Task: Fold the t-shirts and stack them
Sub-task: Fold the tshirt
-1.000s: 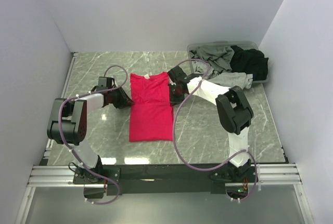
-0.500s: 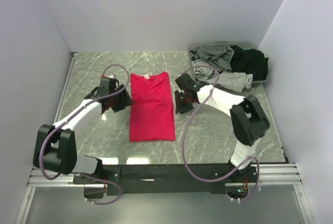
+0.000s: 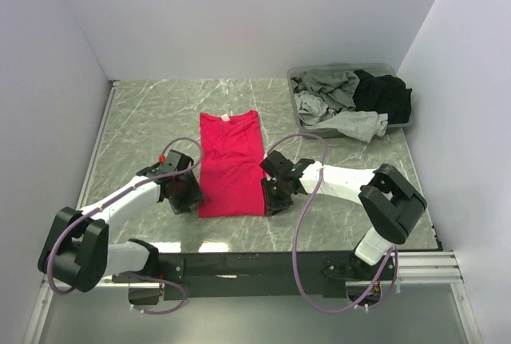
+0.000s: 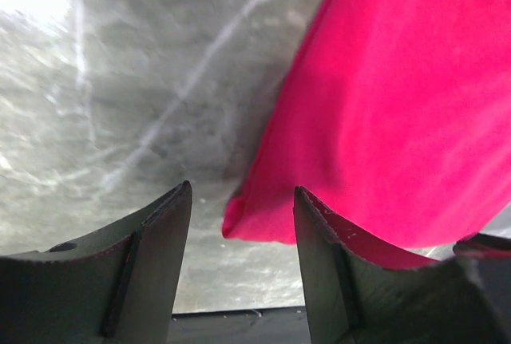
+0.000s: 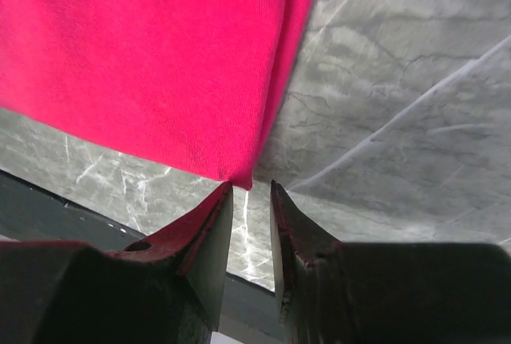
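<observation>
Marbled grey-green table (image 3: 144, 112), hard, smooth and glossy, enclosed by plain white walls. Red shirt (image 3: 231, 164) lies flat at mid-table, folded into a long narrow strip with the collar at the far end. Its cloth is a soft, matte, fine knit, doubled at the side edges. Left end effector (image 3: 185, 198) stands open, jaws straddling the near left corner without pinching it. Right end effector (image 3: 275, 196) is also open, jaws only narrowly apart, with the near right corner just off their tips. Grey shirts (image 3: 331, 85) and a black shirt (image 3: 387, 96) sit crumpled in the tub (image 3: 297, 81) at far right.

Assessment: the step in hand appears to be gripping both near corners for a crosswise fold. Each jaw pair should take every layer at its corner. Both should close together, lift evenly and carry straight toward the collar end, hem taut so the side edges align. The slick table may let the cloth slide.
</observation>
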Robot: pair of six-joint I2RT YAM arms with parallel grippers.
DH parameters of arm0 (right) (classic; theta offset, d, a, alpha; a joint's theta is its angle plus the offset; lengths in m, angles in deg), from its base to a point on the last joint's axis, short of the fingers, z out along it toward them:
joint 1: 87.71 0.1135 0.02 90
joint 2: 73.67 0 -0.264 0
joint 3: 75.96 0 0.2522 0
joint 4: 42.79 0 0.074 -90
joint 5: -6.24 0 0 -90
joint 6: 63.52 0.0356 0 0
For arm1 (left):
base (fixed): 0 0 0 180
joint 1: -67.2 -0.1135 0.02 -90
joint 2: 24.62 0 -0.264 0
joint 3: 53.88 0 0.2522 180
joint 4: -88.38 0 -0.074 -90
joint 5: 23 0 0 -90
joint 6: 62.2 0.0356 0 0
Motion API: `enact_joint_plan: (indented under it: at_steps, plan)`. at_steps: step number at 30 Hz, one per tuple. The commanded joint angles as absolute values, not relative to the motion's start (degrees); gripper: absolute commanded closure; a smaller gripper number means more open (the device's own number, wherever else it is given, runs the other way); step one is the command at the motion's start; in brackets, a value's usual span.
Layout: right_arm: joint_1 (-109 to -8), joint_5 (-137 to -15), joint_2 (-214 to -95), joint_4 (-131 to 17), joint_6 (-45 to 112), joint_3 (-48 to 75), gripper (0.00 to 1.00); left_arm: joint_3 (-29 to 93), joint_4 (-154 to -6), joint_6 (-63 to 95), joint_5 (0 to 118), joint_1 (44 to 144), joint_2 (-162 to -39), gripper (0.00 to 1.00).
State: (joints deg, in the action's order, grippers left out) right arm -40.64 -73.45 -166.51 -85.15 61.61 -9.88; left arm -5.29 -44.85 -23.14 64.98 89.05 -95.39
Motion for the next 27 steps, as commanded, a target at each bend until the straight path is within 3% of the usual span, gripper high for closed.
enact_joint_plan:
  at_steps: [1, 16, 21, 27]
  plan:
    - [-40.52, -73.21, -164.11, -82.22, 63.74, -10.6, 0.67, -5.75, -44.2, -26.16, 66.04, 90.84, -93.62, 0.41]
    - [-39.73, -72.77, -169.21, -81.33, 62.95, -9.46, 0.71, -6.28, -42.01, -25.99, 66.57, 93.83, -93.27, 0.43]
    - [-39.73, -72.94, -170.26, -81.78, 62.95, -9.55, 0.79, -6.28, -41.83, -26.16, 66.39, 94.53, -94.14, 0.49]
    - [-39.73, -73.21, -170.44, -82.13, 63.04, -9.37, 0.82, -5.93, -41.22, -26.16, 66.3, 94.97, -95.46, 0.6]
